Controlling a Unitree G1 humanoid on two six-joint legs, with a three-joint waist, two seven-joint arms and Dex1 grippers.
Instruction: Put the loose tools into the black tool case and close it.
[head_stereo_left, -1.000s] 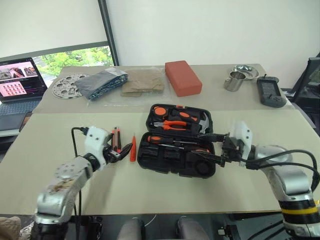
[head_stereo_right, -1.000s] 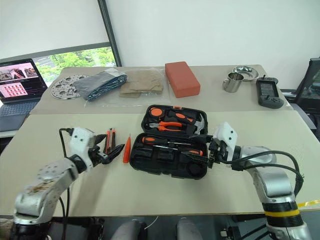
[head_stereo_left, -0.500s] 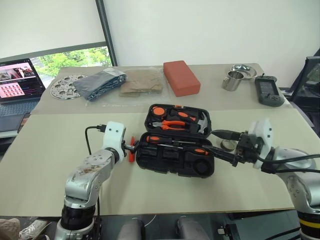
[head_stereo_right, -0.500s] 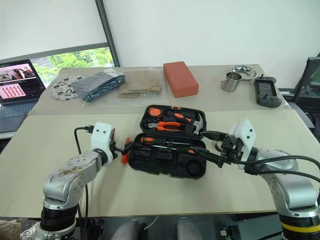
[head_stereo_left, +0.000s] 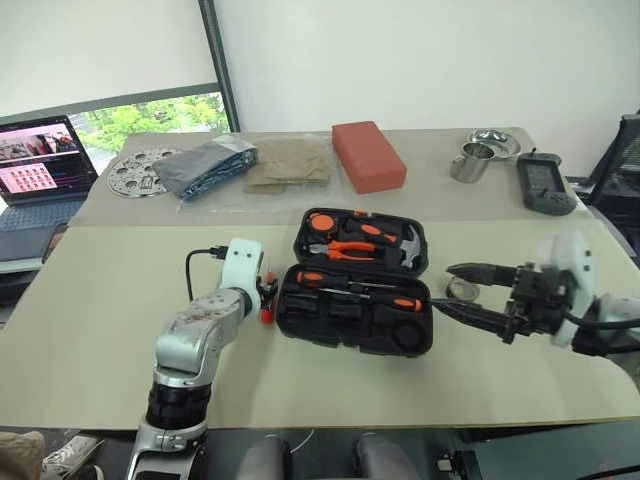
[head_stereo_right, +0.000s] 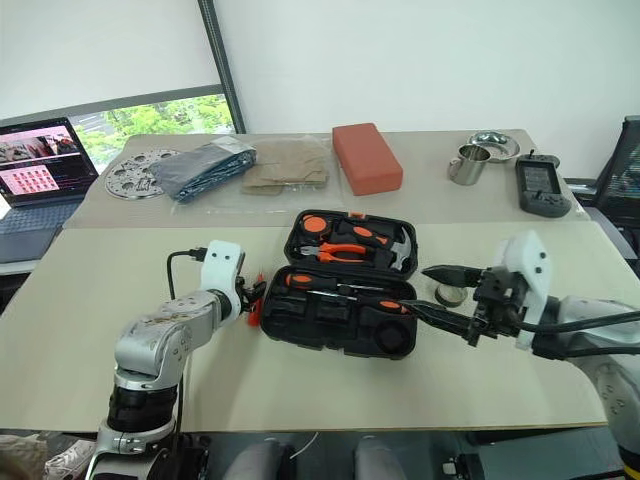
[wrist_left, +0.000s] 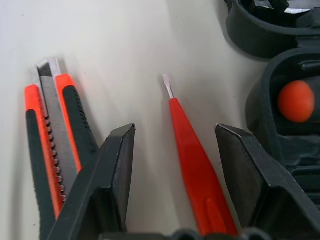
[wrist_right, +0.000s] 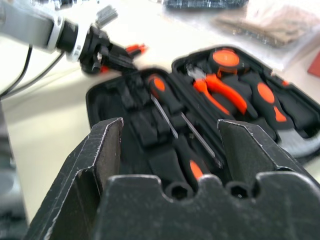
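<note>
Slim orange tool (wrist_left: 192, 150): we see it lying on the bench (head_stereo_left: 120, 300), low in the centre of the left wrist frame, between the two fingers of the left claw (wrist_left: 180, 200); neither finger touches it yet.
Change, left claw: a second ago it hung by the utility knife (wrist_left: 52, 145); now it has slid toward the case and its fingers have started narrowing, though they are still apart.
Meaning: we judge the pick of the slim tool is about to happen; nothing is lifted yet.
Change, right claw (head_stereo_right: 450, 295): it has drawn back from the case toward the right edge of the frame, fingers spread, empty.
Black tool case (head_stereo_left: 355, 280): open at centre frame, lid half farther back.
Case contents: two screwdrivers (wrist_right: 177, 120) lie in the near half; pliers (head_stereo_left: 345, 248), a hammer and a tape measure sit in the lid half.
Small tape roll (head_stereo_right: 448, 295): on the bench just right of the case, under the right claw.
Left to do: knife, slim tool and roll still out; case not closed.
</note>
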